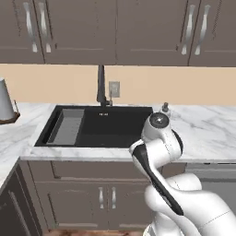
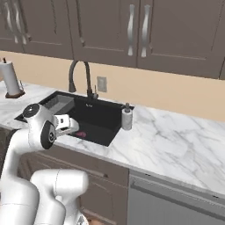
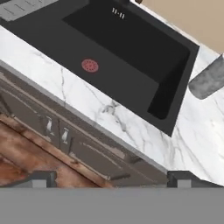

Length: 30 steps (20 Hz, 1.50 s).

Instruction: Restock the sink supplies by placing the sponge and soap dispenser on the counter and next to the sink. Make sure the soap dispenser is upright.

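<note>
Gaping wide and holding nothing, the claw (image 3: pixel 109 178) hangs above the counter (image 3: pixel 131 131) edge beside the sink (image 3: pixel 131 48).

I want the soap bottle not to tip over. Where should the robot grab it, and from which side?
Probably around the round body, below the thin pump head. The soap dispenser stands upright on the counter at the sink's right rim, with the wall behind it. So the open gripper would best come level from the front, one finger on each side. The pump looks too narrow to hold steady.
</note>
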Motion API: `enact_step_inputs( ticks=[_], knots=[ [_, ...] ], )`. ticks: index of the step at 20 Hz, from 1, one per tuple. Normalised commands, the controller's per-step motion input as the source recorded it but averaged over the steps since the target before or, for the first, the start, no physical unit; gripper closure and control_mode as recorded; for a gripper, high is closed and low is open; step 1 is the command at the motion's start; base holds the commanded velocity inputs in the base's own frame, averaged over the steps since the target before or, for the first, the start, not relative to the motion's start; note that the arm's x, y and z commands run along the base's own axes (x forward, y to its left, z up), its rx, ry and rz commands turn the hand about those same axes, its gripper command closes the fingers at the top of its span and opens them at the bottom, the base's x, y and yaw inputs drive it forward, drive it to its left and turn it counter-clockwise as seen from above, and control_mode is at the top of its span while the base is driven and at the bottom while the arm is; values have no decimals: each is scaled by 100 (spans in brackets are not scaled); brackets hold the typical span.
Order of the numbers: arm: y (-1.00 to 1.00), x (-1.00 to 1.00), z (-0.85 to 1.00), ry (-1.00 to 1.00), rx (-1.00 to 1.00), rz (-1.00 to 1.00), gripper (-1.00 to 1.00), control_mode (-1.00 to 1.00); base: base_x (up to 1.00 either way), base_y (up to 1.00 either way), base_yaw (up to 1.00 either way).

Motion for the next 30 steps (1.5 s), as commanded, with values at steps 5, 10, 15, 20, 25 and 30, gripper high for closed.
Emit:
enact_step_inputs(
  ticks=[5,10,15,20,25,30],
  knots=[
    [0,0,0,0,0,0,-100,100,-47,45,67],
    [0,0,0,0,0,0,-100,100,-50,36,69],
    [0,0,0,0,0,0,-100,100,-53,19,71],
    [0,0,0,0,0,0,-100,100,-67,0,69],
    [0,0,0,0,0,0,-100,100,-61,0,70],
    [0,0,0,0,0,0,-100,100,-41,21,74]
  ],
)
